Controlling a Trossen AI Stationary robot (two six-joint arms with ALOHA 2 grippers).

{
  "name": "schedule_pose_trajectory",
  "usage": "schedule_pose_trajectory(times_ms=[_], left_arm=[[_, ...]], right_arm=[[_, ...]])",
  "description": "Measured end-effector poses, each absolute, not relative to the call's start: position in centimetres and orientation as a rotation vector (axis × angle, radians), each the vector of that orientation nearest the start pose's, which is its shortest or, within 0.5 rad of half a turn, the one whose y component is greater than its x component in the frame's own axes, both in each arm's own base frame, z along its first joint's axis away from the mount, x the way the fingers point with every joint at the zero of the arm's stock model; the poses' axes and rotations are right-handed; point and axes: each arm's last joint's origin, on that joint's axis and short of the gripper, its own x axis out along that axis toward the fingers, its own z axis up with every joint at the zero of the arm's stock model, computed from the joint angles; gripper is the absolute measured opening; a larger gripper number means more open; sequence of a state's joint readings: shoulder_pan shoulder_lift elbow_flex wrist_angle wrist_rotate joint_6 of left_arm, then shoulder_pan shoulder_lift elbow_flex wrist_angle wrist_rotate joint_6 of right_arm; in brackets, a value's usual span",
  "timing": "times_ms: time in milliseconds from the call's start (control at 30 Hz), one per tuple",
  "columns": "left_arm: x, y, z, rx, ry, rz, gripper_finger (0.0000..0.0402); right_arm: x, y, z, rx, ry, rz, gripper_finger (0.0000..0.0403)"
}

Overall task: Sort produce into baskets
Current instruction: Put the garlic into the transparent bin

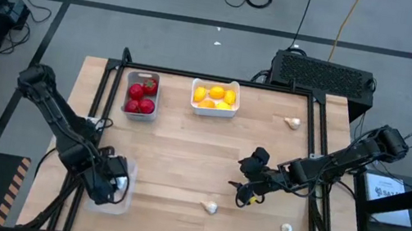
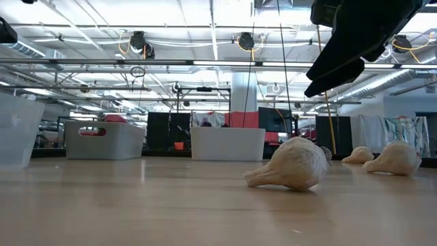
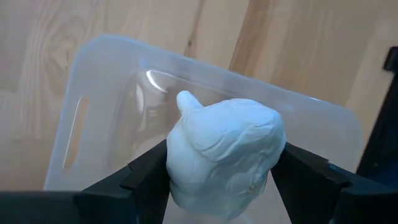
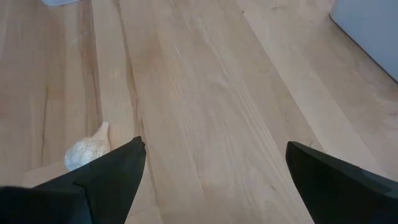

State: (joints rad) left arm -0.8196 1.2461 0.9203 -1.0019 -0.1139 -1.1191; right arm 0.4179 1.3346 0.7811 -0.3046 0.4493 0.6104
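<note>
My left gripper (image 3: pixel 221 177) is at the table's near left, shut on a white garlic bulb (image 3: pixel 224 155) over the clear plastic basket (image 3: pixel 93 93), which also shows in the high view (image 1: pixel 117 197). My right gripper (image 1: pixel 245 178) is open and empty above the table's middle right. A garlic bulb (image 4: pixel 86 152) lies on the wood just ahead of it, toward the near edge (image 1: pixel 210 207). Two more garlic bulbs lie at the near right (image 1: pixel 286 228) and far right (image 1: pixel 292 122). Tomatoes fill the grey basket (image 1: pixel 141 94) and lemons the white basket (image 1: pixel 214 98). My left gripper pinches the garlic bulb by its two opposite round sides (image 3: pixel 180 171) between its two fingers (image 3: pixel 146 177). The fingers come from above, pointing down into the clear basket. The bulb's stem tip (image 3: pixel 186 99) points away from the wrist. Whether the bulb touches the basket's floor, I cannot tell.
The grey and white baskets stand side by side at the far edge. Bare wood lies between them and the grippers. A black metal frame (image 1: pixel 315 133) runs along the table's sides. In the low view the nearest garlic (image 2: pixel 290 164) lies under my right gripper (image 2: pixel 355 41).
</note>
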Motion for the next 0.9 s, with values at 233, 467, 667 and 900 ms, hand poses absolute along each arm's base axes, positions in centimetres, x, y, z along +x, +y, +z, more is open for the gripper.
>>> schedule_pose_trajectory(times_ms=[233,467,667,900], left_arm=[[15.0,-15.5,23.1,-0.309,1.349,0.154,0.0253],[15.0,-15.6,22.9,-0.318,1.372,0.153,0.0254],[15.3,-15.3,22.9,-0.345,1.382,0.171,0.0271],[16.5,-14.7,22.1,-0.293,1.402,0.179,0.0288]], right_arm=[[24.2,9.4,21.1,0.223,0.731,-0.263,0.0375],[24.2,9.4,21.1,0.222,0.731,-0.262,0.0375],[24.2,9.4,21.1,0.214,0.732,-0.259,0.0375],[24.3,9.3,21.2,0.165,0.731,-0.255,0.0375]])
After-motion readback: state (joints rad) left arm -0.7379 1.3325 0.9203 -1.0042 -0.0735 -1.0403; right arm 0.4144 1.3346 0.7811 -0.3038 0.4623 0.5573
